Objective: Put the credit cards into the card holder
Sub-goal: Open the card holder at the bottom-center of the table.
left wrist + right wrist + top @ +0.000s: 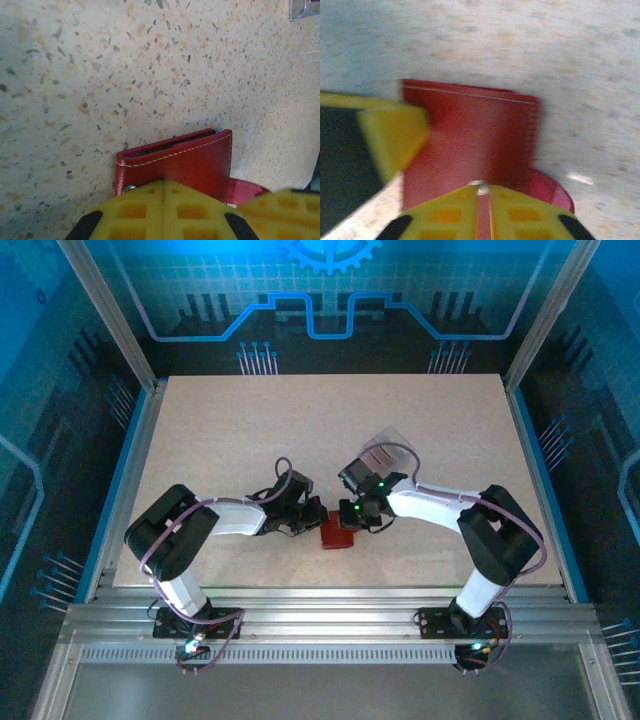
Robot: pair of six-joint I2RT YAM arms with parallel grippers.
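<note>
1. Top external view: the folded card holder (338, 535) lies on the surface (250, 430) toward its front edge. The left pincer (314, 524) is at its left side and the right pincer (354, 522) at its right. The credit cards (390, 453) lie apart, further back beside the right arm.
2. Left wrist view: the left pincer (162, 202) is closed tight, with its tips over the near edge of the card holder (175, 162). Whether it nips a leaf or only presses down, I cannot tell.
3. Right wrist view, blurred: the right pincer (482, 207) is almost closed, with a thin strip of red between its pads. It seems to be opening just above the card holder (470, 130), close to the snap tab (549, 187).
4. The step in hand, as I judge it, is opening the wallet so its pockets are exposed.
5. To do it well, use one pincer as the anchor on the lower leaf. Let the other peel only the top leaf, swinging it in an arc about the fold rather than tugging sideways.
6. Go slowly. If both leaves are caught together, the whole wallet will lift or slide instead of opening.
7. Lay it open with the pockets facing the cards, and keep it well away from them.
</note>
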